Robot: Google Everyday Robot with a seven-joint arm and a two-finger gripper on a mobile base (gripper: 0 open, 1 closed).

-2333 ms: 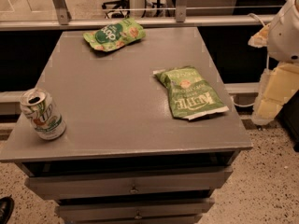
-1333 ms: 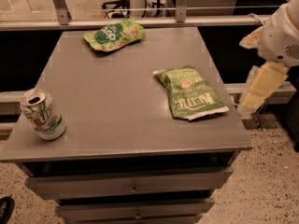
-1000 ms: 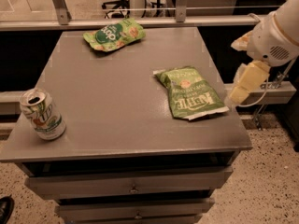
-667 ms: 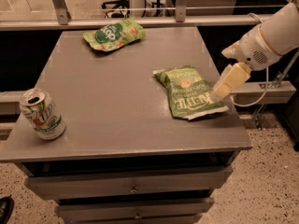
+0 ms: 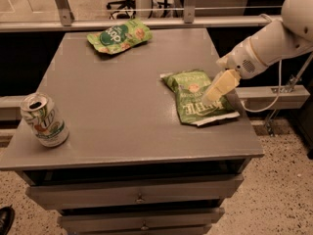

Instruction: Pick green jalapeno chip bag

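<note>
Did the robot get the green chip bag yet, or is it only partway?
Partway. Done: the end effector is out over the green jalapeno chip bag. In hand: the approach; the bag lies flat on the table, not lifted. Left: lower onto the bag, grip it and lift it.

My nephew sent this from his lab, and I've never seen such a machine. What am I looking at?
The white limb at the picture's right is a robot arm; the cream piece at its tip is its gripper, the grabbing part. One camera looks down on a grey table with drawers. On it are an olive-green chip bag, a smaller bright green pouch at the back and an open drink can at front left. The gripper hangs over the chip bag, which lies flat, not lifted.
</note>
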